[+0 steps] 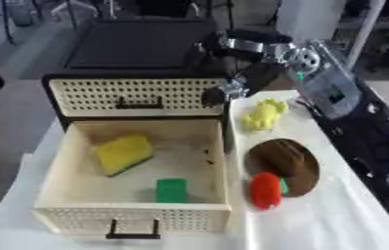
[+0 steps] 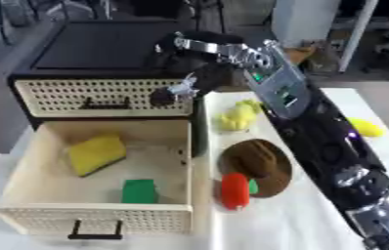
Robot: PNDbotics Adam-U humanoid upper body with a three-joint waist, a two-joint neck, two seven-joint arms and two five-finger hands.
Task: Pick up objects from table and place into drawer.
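One drawer (image 1: pixel 61 195): pulled open, lower left; holds yellow sponge (image 1: pixel 123 153) and green block (image 1: pixel 171 190).
Right hand (image 2: pixel 174 92): upper centre, at cabinet's (image 1: pixel 129 95) front corner; fingers' state unclear.
Brown hat (image 1: pixel 293 161): centre right, on table (image 1: pixel 343 219).
Yellow toy (image 1: pixel 264 114): above hat.
Red object (image 1: pixel 266 190): on hat's lower edge.

The cream, perforated-front drawer (image 1: pixel 61 161) stood pulled open, holding a yellow sponge (image 1: pixel 124 153) lying tilted at its left and a small green block (image 1: pixel 171 190) near its front wall. On the white table beside it lay a pale yellow soft object (image 1: pixel 264 115), a brown round object (image 1: pixel 284 165) and, touching its front edge, a red-orange object (image 1: pixel 266 190). Another yellow object (image 2: pixel 365 127) lay well apart at the right.
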